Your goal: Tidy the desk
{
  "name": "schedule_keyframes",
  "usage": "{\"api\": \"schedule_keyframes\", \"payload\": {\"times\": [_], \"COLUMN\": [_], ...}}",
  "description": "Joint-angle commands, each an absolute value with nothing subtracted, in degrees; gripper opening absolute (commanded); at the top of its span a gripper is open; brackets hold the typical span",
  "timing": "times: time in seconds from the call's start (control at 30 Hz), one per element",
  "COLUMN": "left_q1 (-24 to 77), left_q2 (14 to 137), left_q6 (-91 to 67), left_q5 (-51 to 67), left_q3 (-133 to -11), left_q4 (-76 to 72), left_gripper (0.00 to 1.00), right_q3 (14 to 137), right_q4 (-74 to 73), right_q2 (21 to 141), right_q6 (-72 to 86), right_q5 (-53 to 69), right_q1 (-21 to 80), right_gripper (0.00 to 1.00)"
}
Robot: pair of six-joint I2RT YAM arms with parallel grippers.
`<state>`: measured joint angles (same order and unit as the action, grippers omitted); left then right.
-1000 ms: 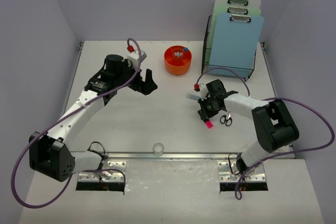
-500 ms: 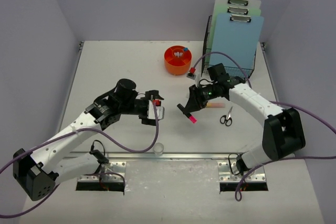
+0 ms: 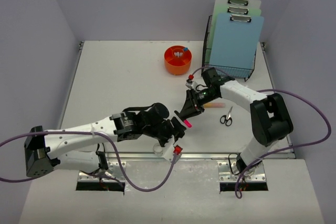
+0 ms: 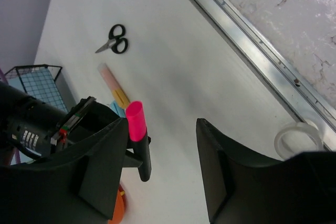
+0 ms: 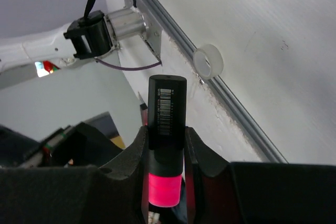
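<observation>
The white desk (image 3: 115, 77) fills the top view. My right gripper (image 3: 189, 110) is shut on a black highlighter with a pink end (image 3: 186, 123) and holds it above the desk's middle. In the right wrist view (image 5: 166, 150) the barcode body (image 5: 166, 111) sits clamped between both fingers. My left gripper (image 3: 176, 130) is open right beside it. In the left wrist view (image 4: 163, 166) the highlighter's pink end (image 4: 136, 123) stands just inside the left finger, with the gap otherwise empty.
Black scissors (image 3: 226, 116) and a peach marker (image 3: 212, 105) lie right of centre. An orange round holder (image 3: 178, 60) stands at the back. A black wire rack with clipboards (image 3: 231, 40) is at the back right. A clear tape roll (image 4: 294, 137) lies by the front metal rail (image 4: 247, 40).
</observation>
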<state>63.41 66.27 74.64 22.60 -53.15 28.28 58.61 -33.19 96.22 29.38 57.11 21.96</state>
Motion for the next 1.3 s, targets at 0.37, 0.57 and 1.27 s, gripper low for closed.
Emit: {"api": "schedule_keyframes", "payload": {"times": [0.37,0.57,1.27], "left_q1": [68.3,68.2,67.9], "left_q2": [82.4,84.8,91.0], "left_q6": [71.2,71.4,70.5], "left_q5": [7.2,6.6,5.0], "left_q3": [-69.3,-69.5,-73.0], "left_q4": [37.6,37.2,35.5], "left_gripper": [0.51,0.51,0.0], "right_q3": [62.3,61.5,59.1], "right_q4": [-43.5,-43.6,-43.1], "right_q2": [95.1,93.9,91.8], "right_q6": [43.3,46.2,50.5], "right_q5": [36.1,37.5,40.8], "right_q1": [23.5,23.5,23.4], "right_gripper": [0.0,0.0,0.0]}}
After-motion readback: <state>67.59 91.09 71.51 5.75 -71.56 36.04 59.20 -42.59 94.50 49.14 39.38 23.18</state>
